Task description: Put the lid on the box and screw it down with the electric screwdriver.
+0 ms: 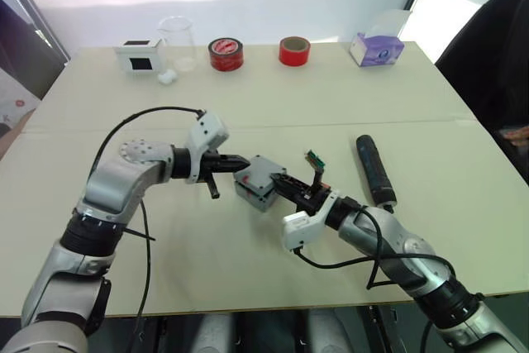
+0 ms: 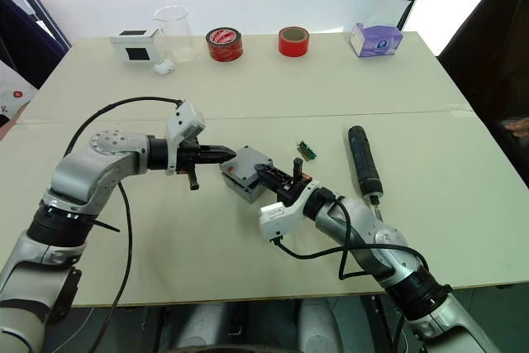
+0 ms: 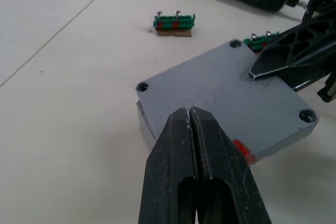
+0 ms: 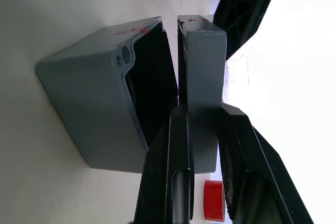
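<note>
Two silver-grey metal arms with black joint bands carry white wrist housings. Loose black cables loop behind each claw, whose two fingers (image 3: 202, 171) are matte black.

Small green circuit board (image 2: 307, 150) just beyond the right gripper (image 2: 263, 173). Far past both grippers, along the desk (image 2: 248, 97) edge: white box (image 2: 136, 45), clear beaker (image 2: 173, 34), two red tape rolls (image 2: 225, 45), purple tissue box (image 2: 375, 40).

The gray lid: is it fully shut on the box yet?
Not fully. The lid is gripped by the right pincer, and a dark gap still shows between it and the box.
</note>
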{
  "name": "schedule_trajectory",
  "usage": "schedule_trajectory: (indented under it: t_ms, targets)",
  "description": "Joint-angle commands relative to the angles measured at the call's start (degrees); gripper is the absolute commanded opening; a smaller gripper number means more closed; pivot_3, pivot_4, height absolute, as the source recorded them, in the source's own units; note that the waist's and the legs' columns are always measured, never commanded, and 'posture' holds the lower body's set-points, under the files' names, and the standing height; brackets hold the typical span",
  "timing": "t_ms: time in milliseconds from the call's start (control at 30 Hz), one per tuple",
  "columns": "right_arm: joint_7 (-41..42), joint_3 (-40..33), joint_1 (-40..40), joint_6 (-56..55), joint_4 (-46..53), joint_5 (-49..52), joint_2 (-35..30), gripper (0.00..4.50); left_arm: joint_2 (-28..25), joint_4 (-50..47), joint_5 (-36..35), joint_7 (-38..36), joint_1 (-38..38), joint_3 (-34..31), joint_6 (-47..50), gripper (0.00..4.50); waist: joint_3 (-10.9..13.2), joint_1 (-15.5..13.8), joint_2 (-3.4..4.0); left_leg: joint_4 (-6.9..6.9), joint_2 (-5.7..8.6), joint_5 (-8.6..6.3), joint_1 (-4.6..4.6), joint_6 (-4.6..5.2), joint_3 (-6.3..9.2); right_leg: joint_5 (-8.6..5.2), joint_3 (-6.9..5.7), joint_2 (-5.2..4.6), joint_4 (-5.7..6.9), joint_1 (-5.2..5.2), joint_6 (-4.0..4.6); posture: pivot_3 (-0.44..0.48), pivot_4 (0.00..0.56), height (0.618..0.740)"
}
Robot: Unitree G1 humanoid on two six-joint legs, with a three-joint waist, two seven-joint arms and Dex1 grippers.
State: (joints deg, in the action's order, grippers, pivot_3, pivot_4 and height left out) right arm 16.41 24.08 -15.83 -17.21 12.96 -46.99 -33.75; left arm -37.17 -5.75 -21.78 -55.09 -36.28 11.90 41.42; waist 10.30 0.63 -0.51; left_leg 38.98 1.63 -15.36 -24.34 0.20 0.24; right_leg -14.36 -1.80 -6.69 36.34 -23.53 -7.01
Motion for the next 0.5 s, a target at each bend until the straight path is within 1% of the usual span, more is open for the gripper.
schedule_trajectory:
  t_ms: [33,100,167,200,233,300,500]
  targets:
    - [0.3,-0.4,0.9,-0.4,-0.3,0.1,0.4,1.79,-0.9,-1.3,3.1,-1.0,0.8,3.2,-2.0,0.00,0.0,0.0,0.00,0.00,0.00,0.00,0.00,0.00,0.00,0.00,0.00,0.00,0.00,0.01,0.00,0.000,0.150,0.740]
    - [0.3,-0.6,1.0,-0.5,-0.4,-0.2,0.5,2.61,-1.3,-1.0,4.6,-1.4,1.4,4.7,-2.6,0.00,-0.1,0.0,-0.03,0.00,0.00,-0.01,0.08,0.01,0.00,0.00,0.00,0.00,-0.01,0.09,0.00,0.000,0.150,0.740]
    - [0.3,-1.4,1.4,-0.4,0.0,-0.1,0.3,3.37,-1.4,-0.9,5.9,-1.6,2.4,6.3,-2.7,0.00,-0.1,-0.1,-0.03,-0.02,0.00,-0.08,0.37,0.13,-0.01,-0.01,0.00,0.00,-0.04,0.38,0.01,0.000,0.150,0.740]
    - [0.5,-1.7,1.7,-0.2,0.3,0.0,0.3,3.64,-1.3,-0.8,6.4,-1.4,2.7,6.7,-2.7,0.00,-0.1,-0.1,-0.02,-0.04,-0.01,-0.25,0.48,0.43,0.00,-0.01,0.00,0.00,-0.05,0.48,0.02,0.000,0.150,0.740]
    - [0.6,-2.0,2.0,-0.1,0.6,0.1,0.3,3.91,-1.1,-0.7,6.9,-1.1,2.8,6.9,-2.6,0.00,-0.1,-0.1,-0.02,-0.04,-0.02,-0.29,0.64,0.50,-0.01,-0.02,0.00,0.00,-0.08,0.64,0.02,0.000,0.150,0.740]
    - [1.0,-2.6,2.6,0.1,1.2,0.3,0.3,3.91,-0.6,-0.1,7.7,-0.4,2.6,6.9,-2.3,0.00,-0.2,-0.1,-0.02,-0.09,-0.03,-0.37,0.98,0.62,-0.01,-0.04,-0.01,0.00,-0.18,1.02,0.01,0.000,0.150,0.740]
    - [1.8,-4.3,4.4,0.9,3.1,0.9,-0.1,3.91,0.4,0.7,9.1,0.8,2.7,7.1,-1.9,0.00,-0.3,-0.3,-0.03,-0.08,-0.03,-0.37,1.01,0.62,-0.01,-0.03,0.00,0.00,-0.16,1.06,0.01,0.000,0.150,0.740]
